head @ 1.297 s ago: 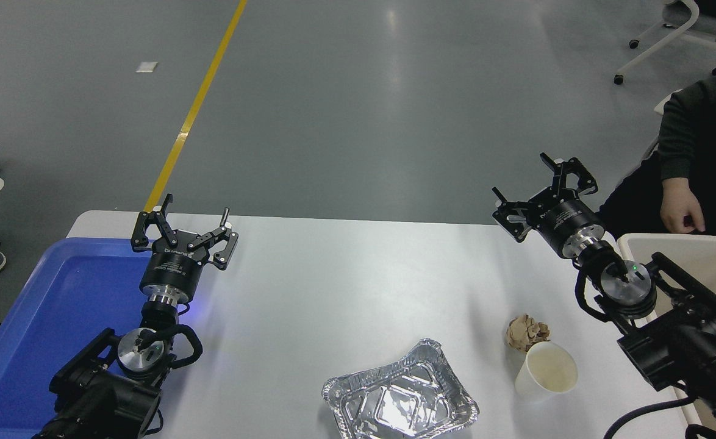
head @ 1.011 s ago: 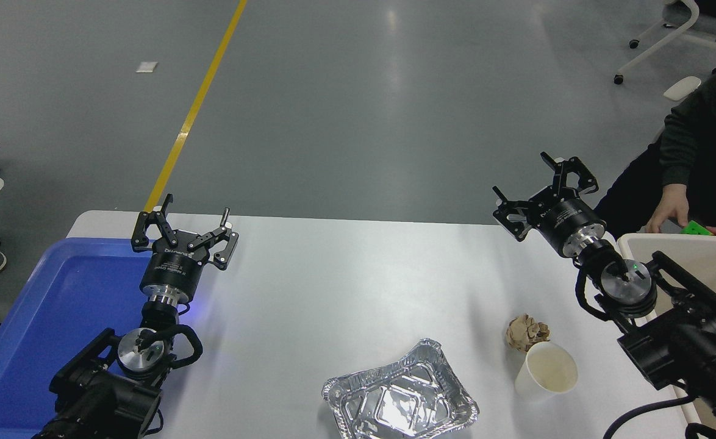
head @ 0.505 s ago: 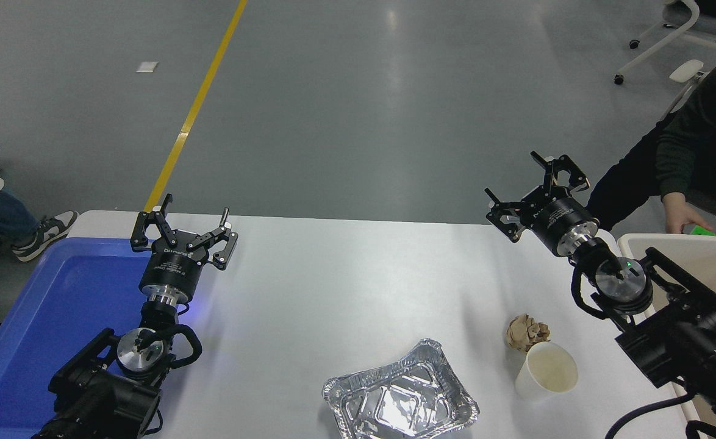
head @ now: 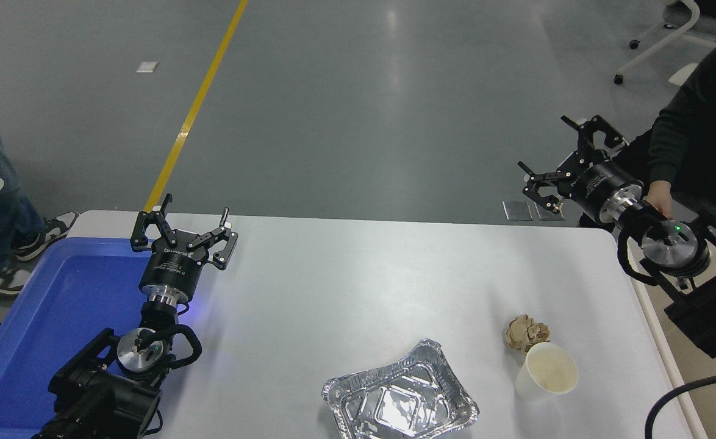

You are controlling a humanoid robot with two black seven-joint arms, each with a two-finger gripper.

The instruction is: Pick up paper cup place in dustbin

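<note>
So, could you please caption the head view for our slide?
Right claw open and raised beyond the table's far edge; paper cup upright beside a crumpled paper ball.

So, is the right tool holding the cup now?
No, the right tool is open and empty, raised past the table's far edge, while the cup stands on the table.

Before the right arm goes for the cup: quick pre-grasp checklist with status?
1. Right gripper open and empty: ok.
2. Paper cup upright, rim free: ok.
3. Room around the cup: not ok, crumpled paper ball sits right against its far side; foil tray is apart on the left.
4. Gripper near the cup: not ok, raised past the table's far right corner.
5. Dustbin opening free: cannot tell, only part of its inside shows.
6. Left gripper parked over the blue tray: ok.
</note>
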